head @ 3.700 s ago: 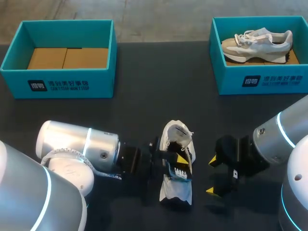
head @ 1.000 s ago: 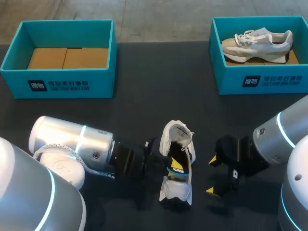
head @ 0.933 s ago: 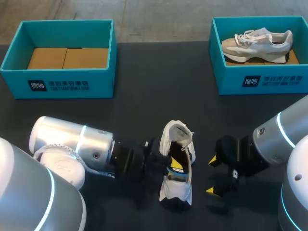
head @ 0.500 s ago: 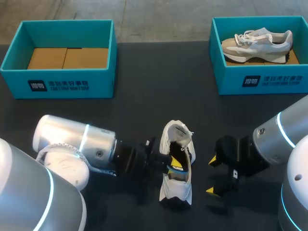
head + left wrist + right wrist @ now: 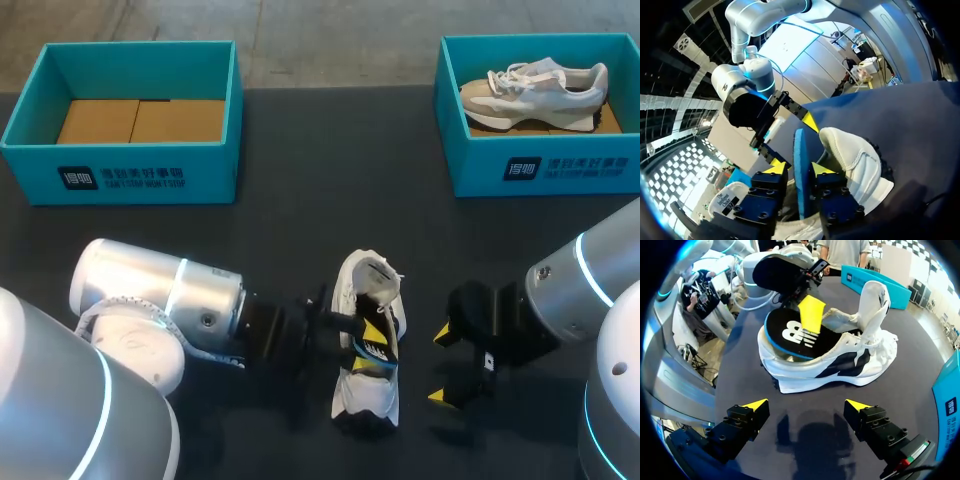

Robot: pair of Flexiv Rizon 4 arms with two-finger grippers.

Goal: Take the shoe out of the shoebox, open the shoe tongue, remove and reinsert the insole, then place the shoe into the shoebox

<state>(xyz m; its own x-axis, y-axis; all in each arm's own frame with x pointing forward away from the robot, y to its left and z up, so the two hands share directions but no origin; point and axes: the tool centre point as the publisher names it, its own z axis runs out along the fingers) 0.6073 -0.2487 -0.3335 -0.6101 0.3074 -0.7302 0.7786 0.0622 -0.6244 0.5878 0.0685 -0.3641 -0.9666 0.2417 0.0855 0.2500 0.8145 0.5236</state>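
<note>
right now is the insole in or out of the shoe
Partly out: left gripper shut on the insole, which sticks up out of the white sneaker.

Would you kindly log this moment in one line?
left gripper: shut on insole | insole: partly in shoe | right gripper: open, clear of shoe

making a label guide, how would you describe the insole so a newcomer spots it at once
On the dark table, find the white sneaker with black side panels near the robot-side edge, not the grey-white sneaker in the far right teal box. The insole is the thin flat sheet pinched in the left hand, sticking out of that sneaker: black top with white logo, blue underside.
</note>
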